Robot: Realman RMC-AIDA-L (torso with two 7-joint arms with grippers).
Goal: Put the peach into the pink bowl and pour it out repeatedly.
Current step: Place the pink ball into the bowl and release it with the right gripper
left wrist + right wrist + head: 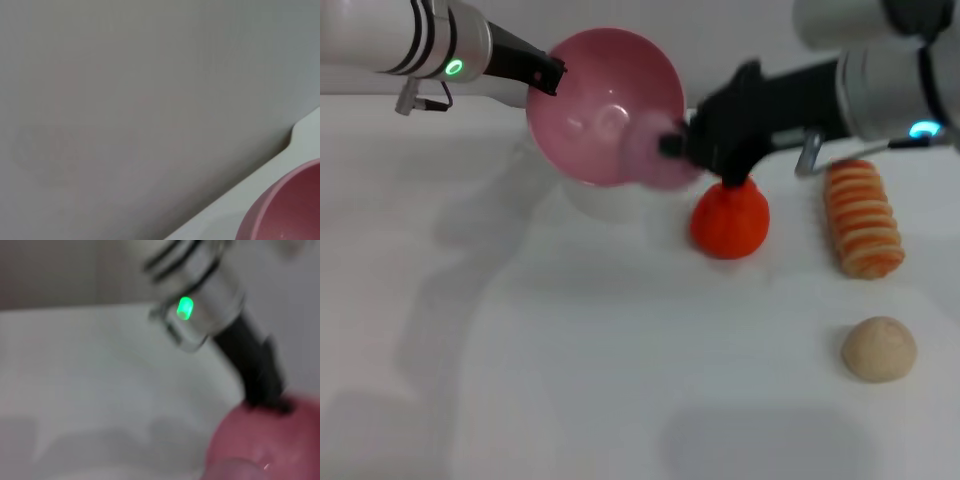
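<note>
The left end effector grips the rim of the pink bowl on its left side and holds it in the air above the white worktop, tipped so that the open mouth faces the head camera. The right wrist view shows the same hold from the other side: the dark fingers are clamped on the bowl's edge, below the arm's green light.

The right end effector is at the bowl's lower right rim with the pale pink peach at its fingertips; the peach is blurred and sits at the lip of the bowl, partly inside the opening. Whether it touches the bowl cannot be told.

Below the right end effector, a red-orange fruit stands on the worktop. To its right lies a ridged orange-and-cream piece, and nearer the camera a beige rough ball, well apart from the bowl.

The left wrist view shows only a grey wall, a strip of worktop and a part of the bowl.
</note>
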